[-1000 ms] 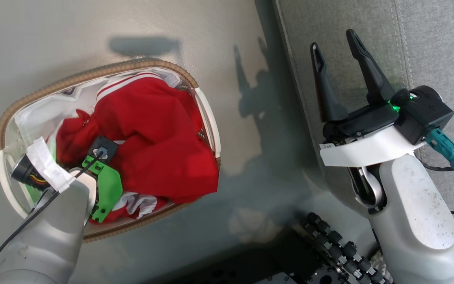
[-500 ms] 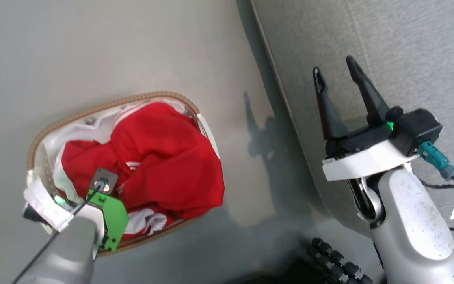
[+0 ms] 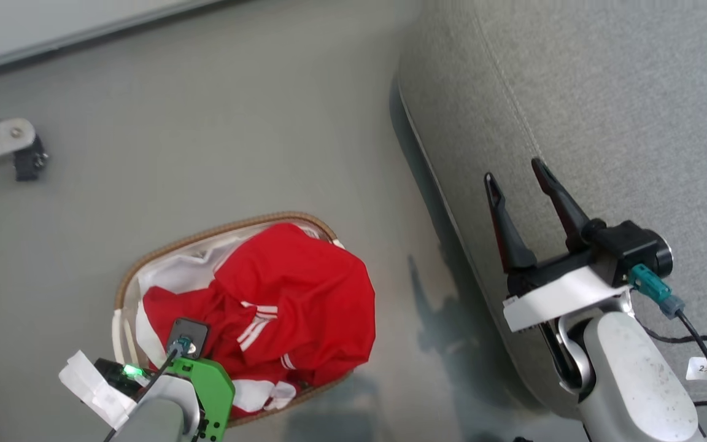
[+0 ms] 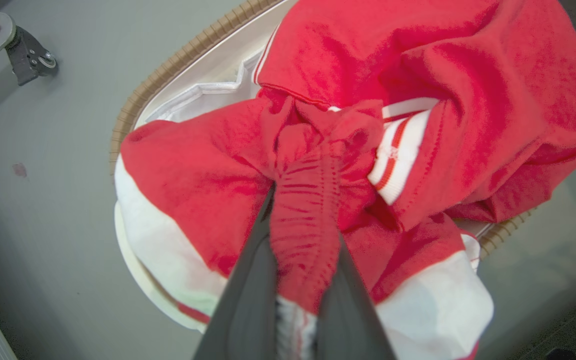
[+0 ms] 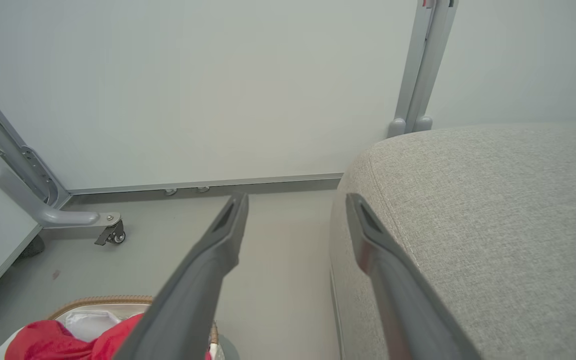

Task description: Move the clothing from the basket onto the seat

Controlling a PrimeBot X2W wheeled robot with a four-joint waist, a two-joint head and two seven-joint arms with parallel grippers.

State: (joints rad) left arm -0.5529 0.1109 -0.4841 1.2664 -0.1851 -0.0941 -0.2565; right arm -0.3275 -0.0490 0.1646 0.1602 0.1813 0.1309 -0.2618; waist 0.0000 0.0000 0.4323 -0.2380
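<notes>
**While the clothing lies in the basket, the transfer has barely begun**

Although the left hand [image 4: 305,215] is clamped on a ribbed, gathered band of the clothing [image 3: 304,294], the whole red heap sits in the basket [image 3: 206,236], low and left in the head view. One fold spills over the right side of the rim. I judge the task to be at its first step. A grip is made, nothing is lifted clear, and no red shows on the visible part of the seat [image 3: 605,92]. The garments are yet to be raised, carried across the strip of floor [image 3: 218,135] and laid down. That may take more than one trip, since the pile looks like several pieces.

The fabric is soft, slightly fleecy and bright red, with white panels and thin white stripe trim, and it bunches and drapes loosely. The basket is oval white plastic with a brown woven rim and a white liner. The floor is smooth and pale grey. Further right, the seat is a light grey woven cushion with a rounded edge and a stitched seam. The right hand [image 3: 513,170] hovers over that edge, its two long dark fingers spread apart and holding nothing.
</notes>
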